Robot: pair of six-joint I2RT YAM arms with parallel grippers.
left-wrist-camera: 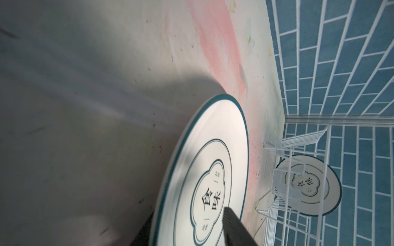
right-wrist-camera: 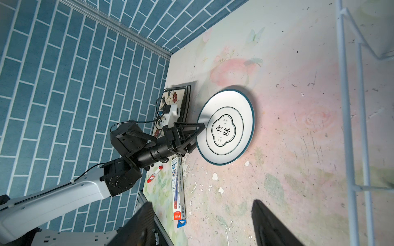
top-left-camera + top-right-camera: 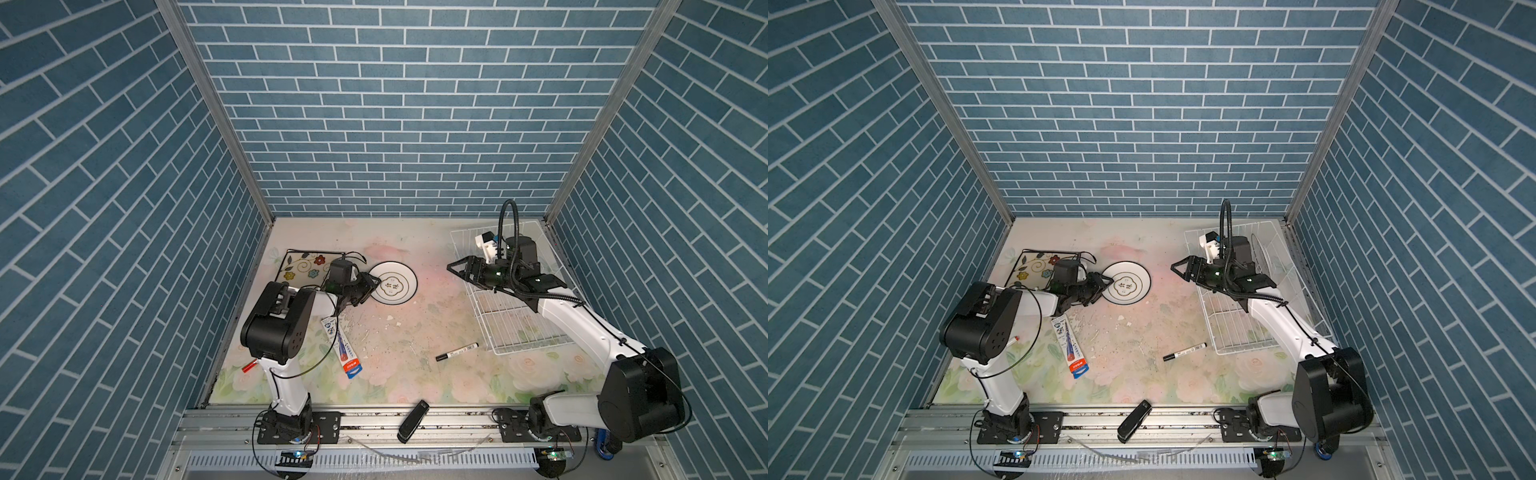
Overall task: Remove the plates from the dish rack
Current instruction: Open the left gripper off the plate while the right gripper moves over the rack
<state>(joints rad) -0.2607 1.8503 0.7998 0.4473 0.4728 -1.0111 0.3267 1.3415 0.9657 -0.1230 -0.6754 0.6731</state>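
On the floral surface (image 3: 415, 324), taking the back wall as 12 o'clock, a small red pen (image 3: 249, 366) lies at 8 o'clock beside the left arm. At 10 o'clock the flowered square plate (image 3: 302, 266) lies flat. In the right wrist view a second black rim shows just beneath it, as if it sits on another plate.

The left gripper (image 3: 375, 281) reaches in at the 9 o'clock edge of the round plate (image 3: 400, 286), which lies face up at about 11 o'clock of the surface. Its jaws stand partly apart with the rim between them. In the left wrist view one finger (image 1: 232, 221) hangs over the plate's face, and the plate looks sharp. A blue and red pen pack (image 3: 345, 353) lies at 6 o'clock of that gripper.

A black marker (image 3: 457, 351) lies at 5 o'clock, just beside the rack's near corner. A black handheld device (image 3: 413, 420) rests on the aluminium rail (image 3: 457, 415) at 6 o'clock.

The right gripper (image 3: 453, 266) hovers at the 9 o'clock side of the dish rack (image 3: 498, 332), jaws spread wide with nothing between them. The rack fills the 2 to 4 o'clock part of the surface. A second round plate (image 1: 309, 185) stands upright in its far end, seen edge-on in a top view (image 3: 1259, 251).
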